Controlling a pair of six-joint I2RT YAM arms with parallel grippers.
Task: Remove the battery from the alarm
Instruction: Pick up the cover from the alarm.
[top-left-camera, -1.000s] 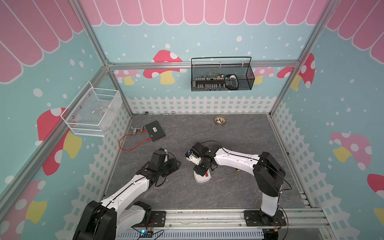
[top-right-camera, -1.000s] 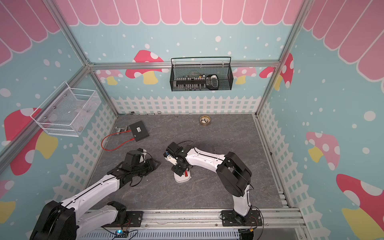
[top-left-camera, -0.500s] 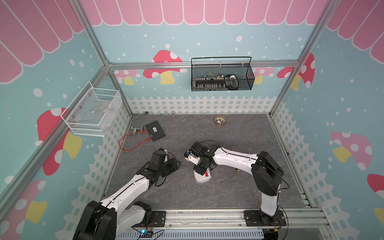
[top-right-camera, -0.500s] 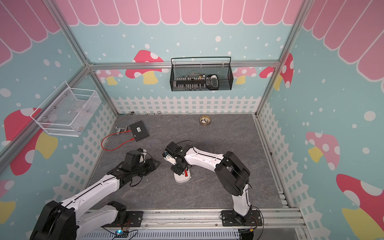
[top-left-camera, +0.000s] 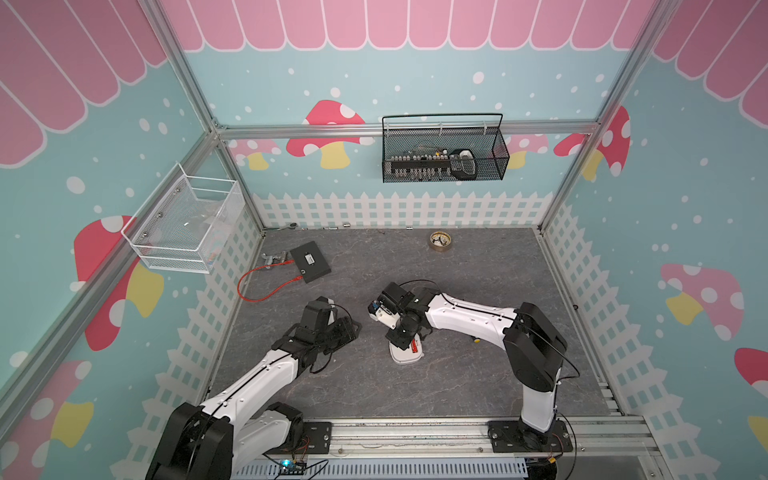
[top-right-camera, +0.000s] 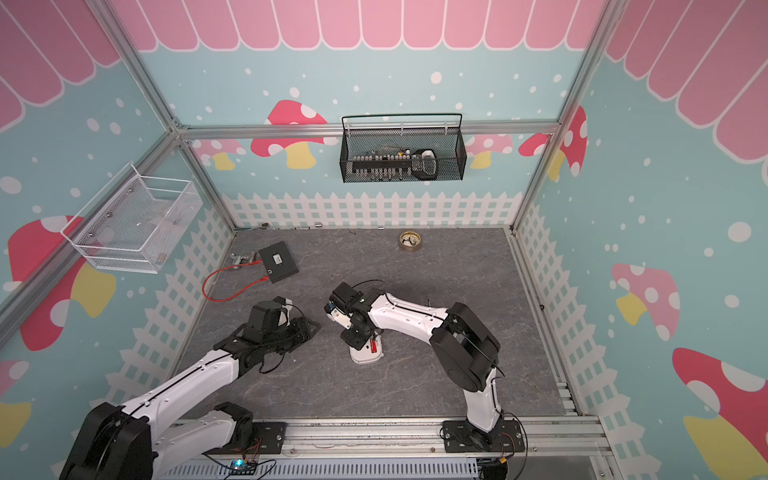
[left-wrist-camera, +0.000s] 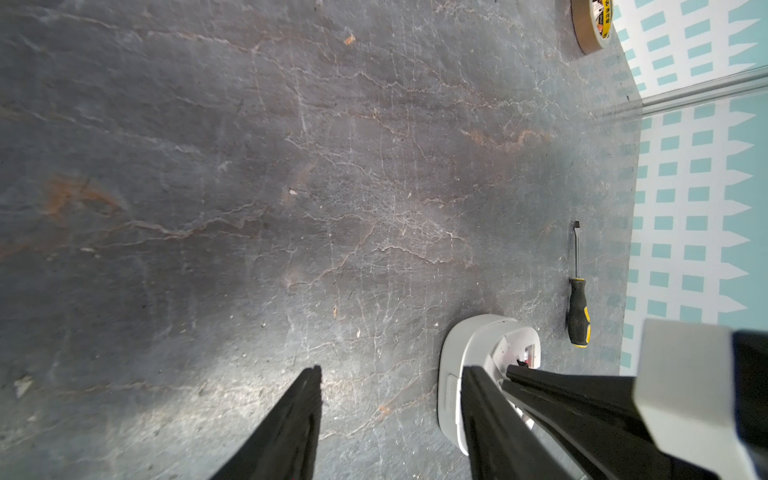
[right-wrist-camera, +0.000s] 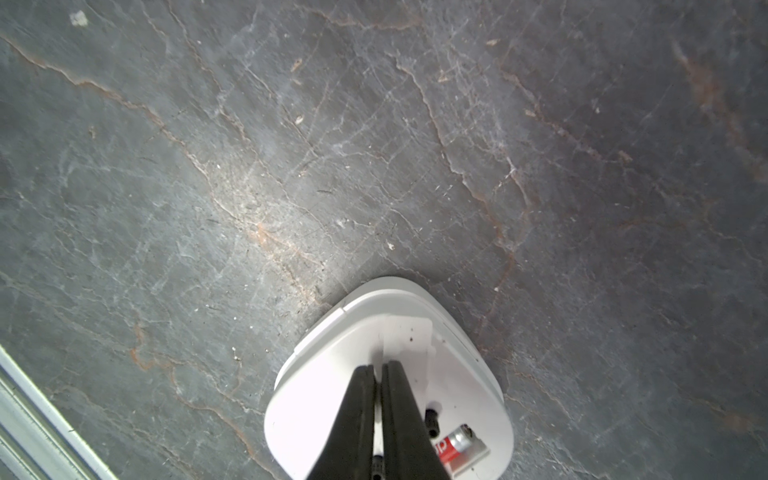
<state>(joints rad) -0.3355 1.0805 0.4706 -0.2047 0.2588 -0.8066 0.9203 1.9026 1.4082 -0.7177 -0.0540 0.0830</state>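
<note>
Right gripper (right-wrist-camera: 379, 369) is over the alarm (right-wrist-camera: 374, 320), which lies back-up in the middle of the grey tabletop (right-wrist-camera: 374, 166). Its jaws are pinched almost together, with nothing visibly caught between them. The red battery (right-wrist-camera: 454, 446) sits in the back recess, just beside those fingers. Left gripper (left-wrist-camera: 392, 370) hangs spread apart and empty, next to the alarm.

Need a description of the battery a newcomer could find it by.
On the grey slate floor, under the tip of the right arm, the white alarm lies back up. In its back's recess, beside the right gripper's fingers, sits the battery: a small red cylinder with a silvery end, unlike the black knobs next to it.
</note>
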